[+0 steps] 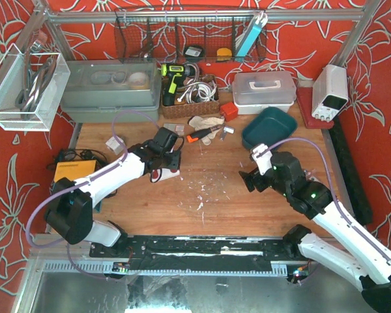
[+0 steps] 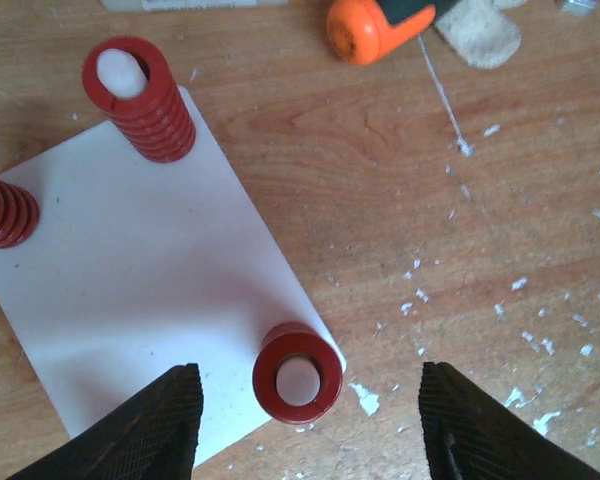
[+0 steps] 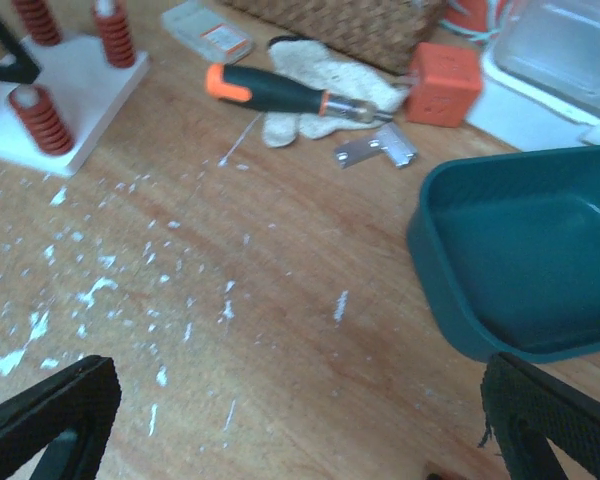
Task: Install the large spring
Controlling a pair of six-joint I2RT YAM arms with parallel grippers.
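A white base plate [image 2: 150, 260] lies on the wooden table and carries four red springs, each on a white peg. In the left wrist view one spring [image 2: 298, 372] stands at the plate's near corner, a taller one [image 2: 140, 100] at the far corner, and a third [image 2: 2, 210] at the left edge. My left gripper [image 2: 310, 425] is open and empty, its fingers wide to either side of the near-corner spring and above it, not touching. In the top view it [image 1: 166, 162] hovers over the plate [image 1: 163, 175]. My right gripper [image 3: 300, 430] is open and empty over bare wood, far right of the plate [image 3: 80, 95].
An orange-handled screwdriver [image 3: 270, 90] lies on a cream glove [image 3: 292, 130] behind the plate. An orange cube [image 3: 442, 83] and a teal bin [image 3: 460, 240] sit to the right. A wicker basket [image 1: 189, 104] and clear boxes [image 1: 264, 88] line the back. White flakes litter the wood.
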